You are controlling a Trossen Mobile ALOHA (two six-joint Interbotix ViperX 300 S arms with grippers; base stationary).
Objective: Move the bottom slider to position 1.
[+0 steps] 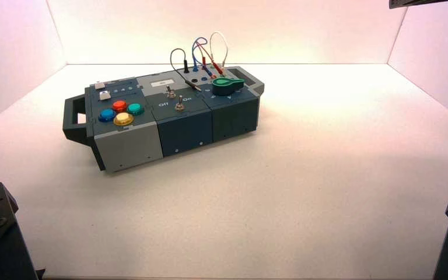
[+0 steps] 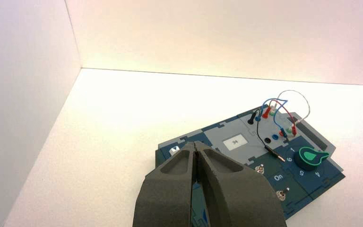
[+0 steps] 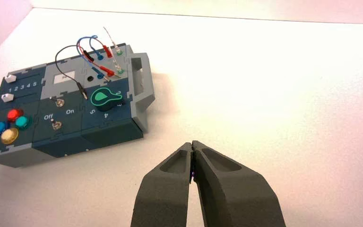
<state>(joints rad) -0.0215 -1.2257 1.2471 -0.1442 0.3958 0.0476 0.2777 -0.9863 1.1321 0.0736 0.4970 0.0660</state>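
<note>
Left gripper (image 2: pixel 196 147), fingers pressed together and empty, could nudge the upper slider (image 3: pixel 10 78) instead of the bottom slider (image 3: pixel 7 97), since both look alike

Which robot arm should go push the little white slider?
Left, probably. The tiny whitish-grey square bottom slider sits at the grey-blue box's left end, nearer the shut left gripper. The right gripper, also shut, is beyond the opposite end.

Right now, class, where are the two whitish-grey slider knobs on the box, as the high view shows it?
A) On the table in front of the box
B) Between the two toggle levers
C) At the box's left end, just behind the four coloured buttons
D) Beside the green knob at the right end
C: the bottom slider and the top slider sit at the box's left end, behind the coloured buttons, far from the green knob.
</note>
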